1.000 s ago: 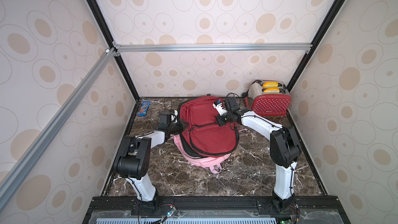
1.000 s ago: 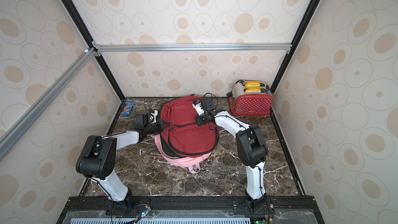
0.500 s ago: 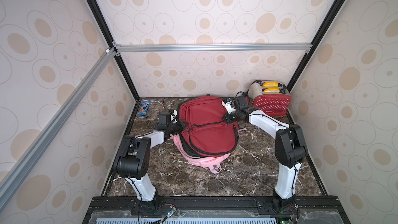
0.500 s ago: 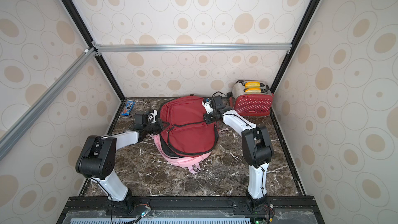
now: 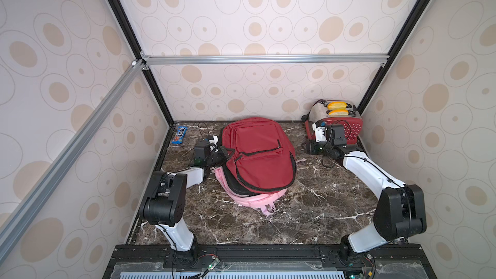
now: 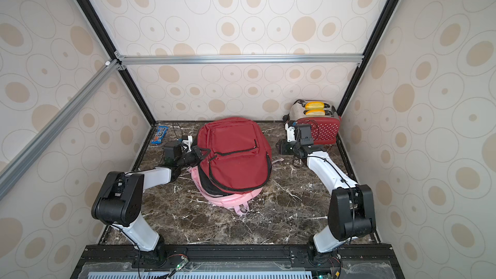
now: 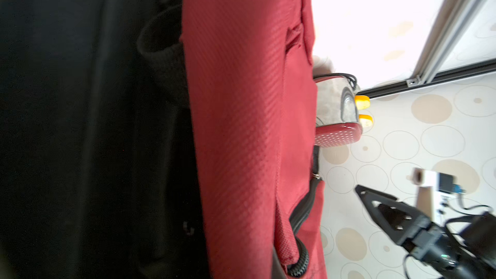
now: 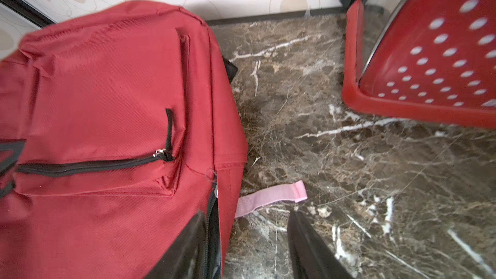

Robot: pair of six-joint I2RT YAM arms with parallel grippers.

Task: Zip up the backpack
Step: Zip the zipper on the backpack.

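The red backpack (image 5: 257, 154) (image 6: 233, 154) lies flat in the middle of the marble floor, on its pink back part. My left gripper (image 5: 226, 154) (image 6: 200, 152) is shut on the backpack's left edge; the left wrist view shows red fabric (image 7: 241, 130) and black zip coil close up. My right gripper (image 5: 311, 146) (image 6: 281, 147) (image 8: 247, 248) stands open and empty beside the backpack's right side. Its fingers are over bare floor. The main zip's slider (image 8: 215, 189) sits on the backpack's right side.
A red toaster (image 5: 341, 123) (image 6: 319, 126) (image 8: 429, 63) with yellow slices stands in the back right corner, right behind my right gripper. The backpack's pink back part sticks out under its red front; its strap (image 8: 271, 197) lies on the floor. A blue candy packet (image 5: 180, 135) lies back left.
My right gripper has opened, let go of the zip and drawn off the backpack to the right, towards the toaster. The left gripper has kept its hold.
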